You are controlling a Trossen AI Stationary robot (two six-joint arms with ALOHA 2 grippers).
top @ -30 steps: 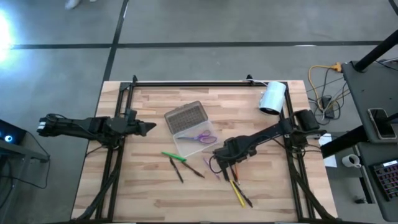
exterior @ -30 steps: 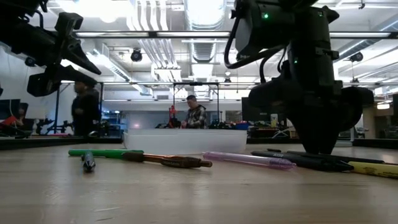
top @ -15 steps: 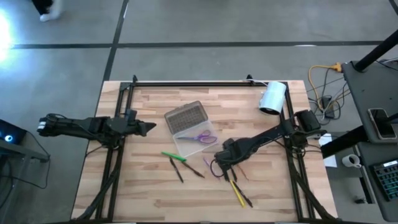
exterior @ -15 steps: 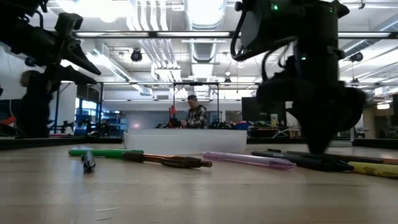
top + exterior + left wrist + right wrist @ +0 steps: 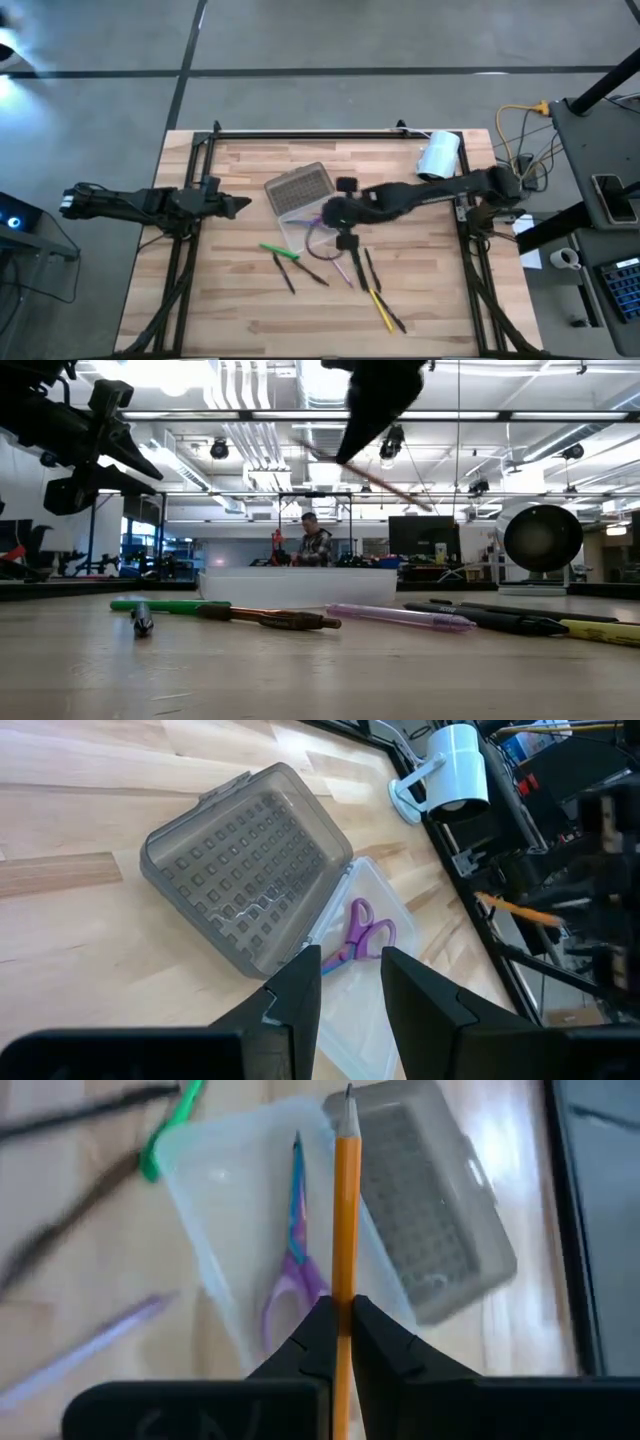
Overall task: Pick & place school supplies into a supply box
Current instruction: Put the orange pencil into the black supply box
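Observation:
My right gripper (image 5: 335, 212) hangs above the supply box, shut on an orange pencil (image 5: 346, 1200). The box lies open: its dark grey half (image 5: 300, 188) toward the far side, its clear half (image 5: 308, 228) beside it. Purple-handled scissors (image 5: 295, 1270) lie flat in the clear half. A green pen (image 5: 280, 252), several dark pens (image 5: 284, 273), a purple pen (image 5: 343, 268) and a yellow one (image 5: 382, 310) lie flat on the table. My left gripper (image 5: 240, 206) waits, open, left of the box. My right gripper pinches the orange pencil between its two fingers (image 5: 310, 1342) at a point on the shaft (image 5: 346, 1285). The pencil lies along the fingers and sticks out ahead of them, tip (image 5: 347, 1098) toward the table's left. It is lifted clear above the box.
A pale blue-white desk lamp stands at the table's far right corner. A dark frame rail (image 5: 300, 134) runs along the far edge. Bare wood shows along the near edge and in the far left area. A man stands in the room beyond the table (image 5: 315, 545).
My right gripper has risen from the pens near the table's right side and swung left and toward the far edge, over the box. It has carried the orange pencil up clear of the table. The other pens stay put.

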